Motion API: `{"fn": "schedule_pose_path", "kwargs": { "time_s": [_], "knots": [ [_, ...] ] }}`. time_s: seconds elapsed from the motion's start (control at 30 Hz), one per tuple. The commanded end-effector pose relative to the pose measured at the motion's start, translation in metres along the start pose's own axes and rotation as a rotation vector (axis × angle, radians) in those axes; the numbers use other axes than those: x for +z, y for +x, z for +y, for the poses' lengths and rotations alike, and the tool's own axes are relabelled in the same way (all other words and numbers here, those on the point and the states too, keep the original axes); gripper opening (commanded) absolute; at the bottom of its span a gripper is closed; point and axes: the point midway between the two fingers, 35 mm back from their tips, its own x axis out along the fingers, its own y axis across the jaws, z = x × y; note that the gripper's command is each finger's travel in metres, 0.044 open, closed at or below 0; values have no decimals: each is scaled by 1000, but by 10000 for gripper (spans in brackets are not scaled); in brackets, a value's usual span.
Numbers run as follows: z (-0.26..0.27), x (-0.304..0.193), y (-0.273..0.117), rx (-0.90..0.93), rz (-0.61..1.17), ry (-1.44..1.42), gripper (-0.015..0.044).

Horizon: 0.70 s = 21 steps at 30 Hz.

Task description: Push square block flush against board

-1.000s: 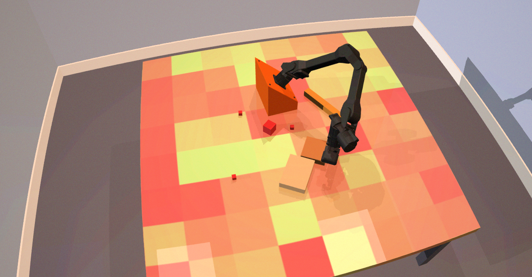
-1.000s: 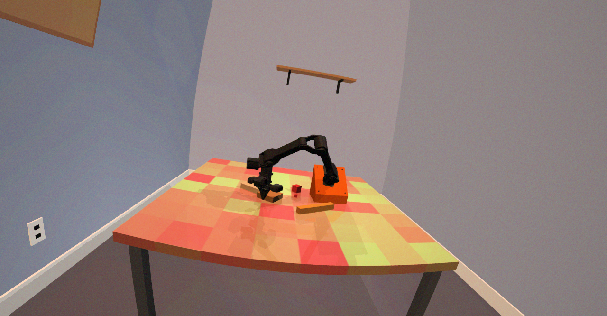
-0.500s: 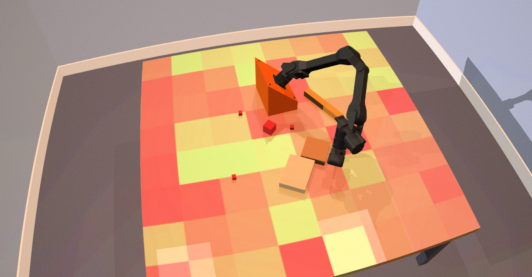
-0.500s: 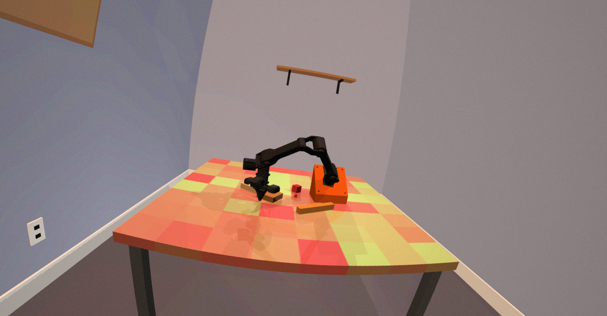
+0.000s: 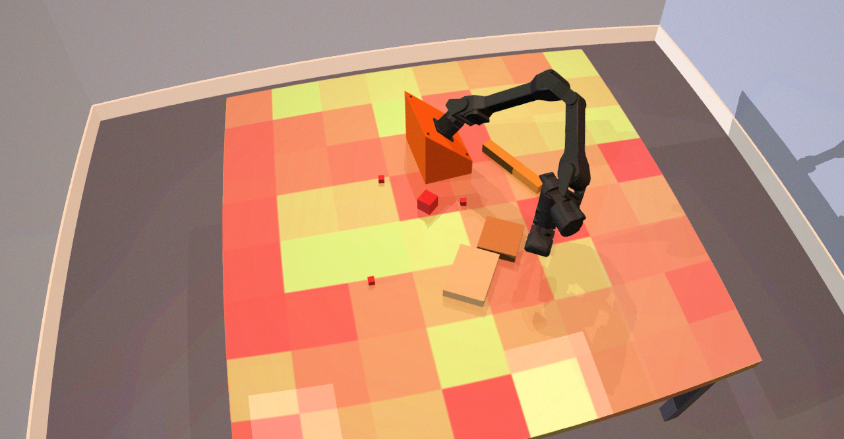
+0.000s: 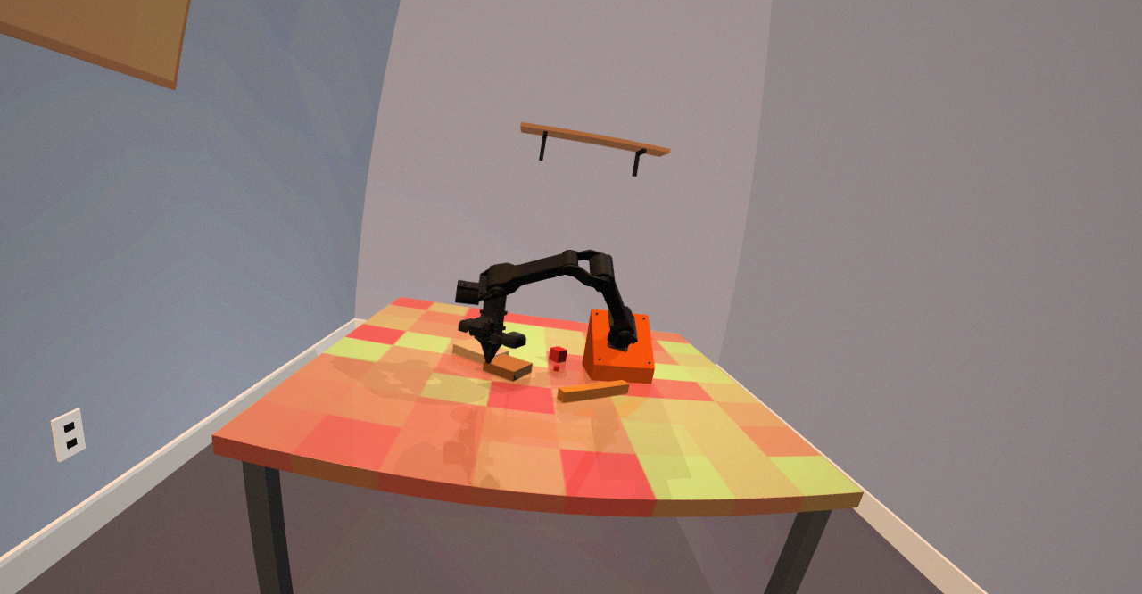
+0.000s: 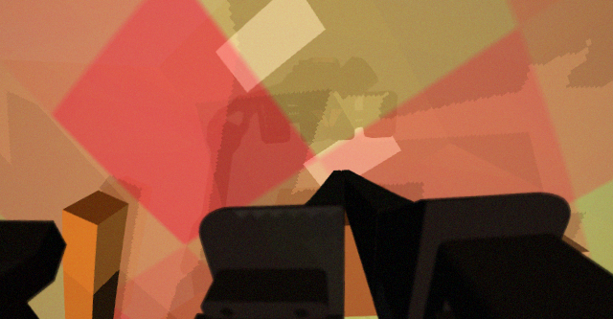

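Observation:
The square block (image 5: 500, 235) (image 6: 508, 365) is darker orange and lies flat; a small part shows in the wrist view (image 7: 356, 271) behind the fingers. The board (image 5: 471, 272) (image 6: 469, 349) is a light tan rectangle lying flat. The block's near side lies close along the board's far end, shifted sideways to the right in the top view, with its left corner inward from the board's left corner. I cannot tell whether they touch. My gripper (image 6: 489, 358) (image 7: 340, 177) is shut and empty, pointing down beside the block's right side; its tips are hidden in the top view.
An orange-yellow bar (image 5: 512, 167) (image 6: 593, 391) (image 7: 79, 242) lies behind the block, near the arm. A red cube (image 5: 427, 202) (image 6: 558, 354) and several tiny red cubes lie left of the block and arm. The arm stands on an orange wedge base (image 5: 447, 156) (image 6: 623, 367).

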Motion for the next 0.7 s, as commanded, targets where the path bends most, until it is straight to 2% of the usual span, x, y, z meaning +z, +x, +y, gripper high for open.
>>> {"fn": "schedule_pose_path", "kwargs": {
  "time_s": [0.0, 0.27, 0.37, 0.43, 0.67],
  "knots": [
    [2, 3, -11, -6, -6, -11, 0],
    [3, -22, -8, -5, -6, -26, 0],
    [2, -21, 32, -5, -6, -26, 0],
    [3, -21, 44, -4, -7, -26, 0],
    [3, -24, 44, -4, -7, -26, 0]
  ]
}}
